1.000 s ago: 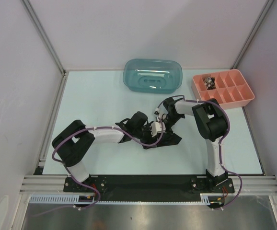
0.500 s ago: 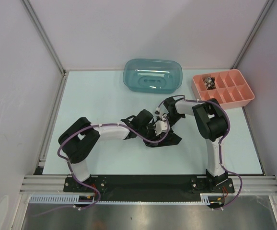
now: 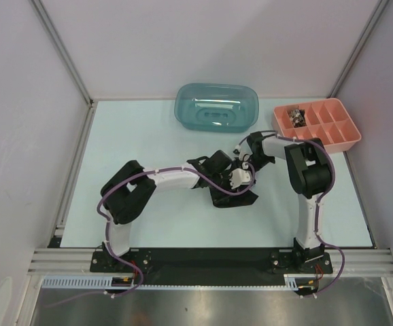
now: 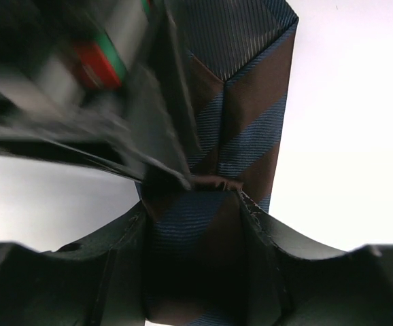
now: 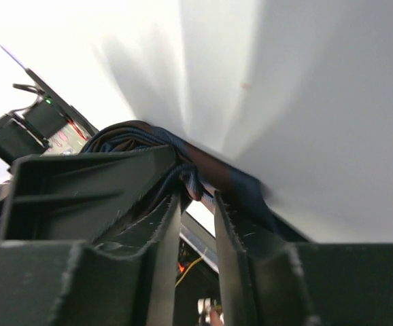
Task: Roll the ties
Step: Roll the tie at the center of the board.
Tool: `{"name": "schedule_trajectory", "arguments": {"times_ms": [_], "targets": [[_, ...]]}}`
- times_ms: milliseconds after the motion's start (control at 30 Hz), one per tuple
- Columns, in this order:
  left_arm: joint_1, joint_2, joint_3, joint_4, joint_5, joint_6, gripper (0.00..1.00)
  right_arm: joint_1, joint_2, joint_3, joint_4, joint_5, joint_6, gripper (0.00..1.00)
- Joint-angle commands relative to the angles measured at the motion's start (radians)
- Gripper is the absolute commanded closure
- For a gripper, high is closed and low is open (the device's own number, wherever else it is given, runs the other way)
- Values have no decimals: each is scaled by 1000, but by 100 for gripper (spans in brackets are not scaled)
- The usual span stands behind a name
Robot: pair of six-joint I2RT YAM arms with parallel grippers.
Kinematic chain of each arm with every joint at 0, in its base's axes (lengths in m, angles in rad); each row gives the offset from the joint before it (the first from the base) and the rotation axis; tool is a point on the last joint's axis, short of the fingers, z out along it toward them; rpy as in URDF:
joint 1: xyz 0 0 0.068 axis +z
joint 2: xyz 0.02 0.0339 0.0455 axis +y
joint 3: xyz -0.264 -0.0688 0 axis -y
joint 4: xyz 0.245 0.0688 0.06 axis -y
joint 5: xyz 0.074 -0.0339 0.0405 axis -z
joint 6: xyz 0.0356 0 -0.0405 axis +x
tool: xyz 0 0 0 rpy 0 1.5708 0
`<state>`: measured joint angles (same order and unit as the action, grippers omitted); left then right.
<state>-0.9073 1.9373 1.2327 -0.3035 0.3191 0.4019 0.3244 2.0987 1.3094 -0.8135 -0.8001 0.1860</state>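
Note:
One tie (image 3: 237, 198), dark with brown and blue stripes, lies bunched on the table at the centre, mostly under both grippers. My left gripper (image 3: 228, 176) reaches in from the left. In the left wrist view the tie (image 4: 244, 115) fills the gap between the left gripper's (image 4: 193, 204) fingers and runs away up the frame to its pointed end. My right gripper (image 3: 245, 163) comes down from the upper right. In the right wrist view the right gripper (image 5: 198, 197) is nearly closed, with a rolled fold of the tie (image 5: 200, 178) at its tips.
An open teal plastic tub (image 3: 217, 107) stands at the back centre. A pink compartment tray (image 3: 349, 139) at the back right holds small items (image 3: 295, 117) in one cell. Walls enclose the table on three sides.
The left arm has stretched to the right, carrying its gripper and the tie end rightward. The right gripper has shifted slightly right and back with it.

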Motion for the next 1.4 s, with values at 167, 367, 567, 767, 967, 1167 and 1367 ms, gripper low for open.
{"name": "schedule_trajectory", "arguments": {"times_ms": [167, 367, 567, 767, 967, 1167, 1367], "targets": [[-18, 104, 19, -230, -11, 75, 75, -84, -120, -44, 121, -143, 15, 66], [-15, 95, 13, -235, 14, 66, 75, -35, -154, -156, 266, -237, 99, 60], [-1, 88, 7, -217, 44, 46, 75, -35, -164, -292, 402, -287, 133, 59], [2, 78, -13, -198, 61, 35, 75, -7, -221, -360, 595, -310, 222, 52], [2, 72, -21, -195, 66, 37, 75, -7, -255, -406, 703, -356, 248, 50], [5, 71, -22, -194, 77, 38, 75, -48, -284, -421, 666, -433, 207, 51], [5, 68, -24, -192, 84, 38, 75, -39, -302, -467, 804, -470, 317, 51]]}}
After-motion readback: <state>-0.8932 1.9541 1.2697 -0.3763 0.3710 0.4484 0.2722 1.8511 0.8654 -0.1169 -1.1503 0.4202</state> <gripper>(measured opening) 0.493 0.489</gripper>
